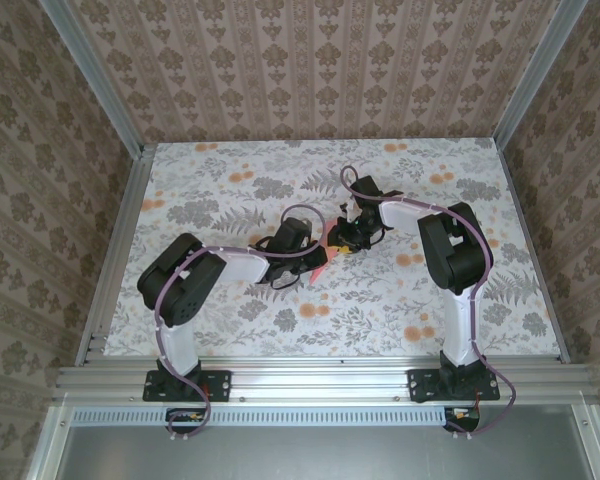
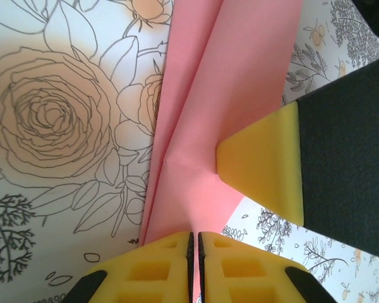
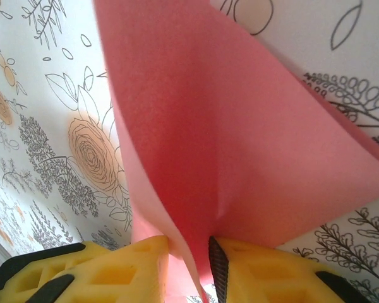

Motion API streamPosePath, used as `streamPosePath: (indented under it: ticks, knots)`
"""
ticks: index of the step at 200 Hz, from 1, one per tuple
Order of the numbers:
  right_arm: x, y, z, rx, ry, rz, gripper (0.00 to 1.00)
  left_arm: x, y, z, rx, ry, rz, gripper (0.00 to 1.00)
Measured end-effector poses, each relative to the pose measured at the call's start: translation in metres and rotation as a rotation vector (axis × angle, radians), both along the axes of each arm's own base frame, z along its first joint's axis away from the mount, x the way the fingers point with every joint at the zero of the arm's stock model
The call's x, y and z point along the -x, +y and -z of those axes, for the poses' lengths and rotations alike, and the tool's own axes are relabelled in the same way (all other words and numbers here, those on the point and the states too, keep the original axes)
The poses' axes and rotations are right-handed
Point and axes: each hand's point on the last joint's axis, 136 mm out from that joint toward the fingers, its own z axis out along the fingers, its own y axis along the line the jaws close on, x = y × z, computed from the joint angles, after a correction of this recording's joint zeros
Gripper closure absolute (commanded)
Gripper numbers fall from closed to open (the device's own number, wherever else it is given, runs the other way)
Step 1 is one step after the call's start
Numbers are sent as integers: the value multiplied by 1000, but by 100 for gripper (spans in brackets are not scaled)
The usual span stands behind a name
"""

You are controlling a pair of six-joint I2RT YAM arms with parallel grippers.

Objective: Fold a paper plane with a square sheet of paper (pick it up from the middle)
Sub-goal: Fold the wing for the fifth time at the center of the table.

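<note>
The pink-red sheet of paper [image 1: 321,268] sits at mid-table between both arms, folded into a slim dart shape with lengthwise creases [image 2: 234,76]. My left gripper [image 1: 308,256] comes in from the left. Its yellow fingertips [image 2: 195,243] are pinched shut on the paper's near end. My right gripper [image 1: 345,238] reaches in from the right, and one of its yellow fingers [image 2: 265,164] rests against the paper's right edge. In the right wrist view a raised flap of the paper [image 3: 240,126] runs down between my right gripper's [image 3: 188,252] parted jaws. The left finger touches it and a gap shows on the right.
The table [image 1: 230,180] has a floral cloth with grey leaves and orange flowers. Aluminium posts and patterned walls [image 1: 310,60] close in the left, back and right. The arm bases [image 1: 185,380] are bolted to the near rail.
</note>
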Motion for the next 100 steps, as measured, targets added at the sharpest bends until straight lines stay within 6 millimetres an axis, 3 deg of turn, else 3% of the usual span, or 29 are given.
streamPosePath:
  ticks: [100]
  knots:
    - [-1, 0, -1, -4, -2, 4, 70, 0, -11, 3, 39, 2, -77, 88]
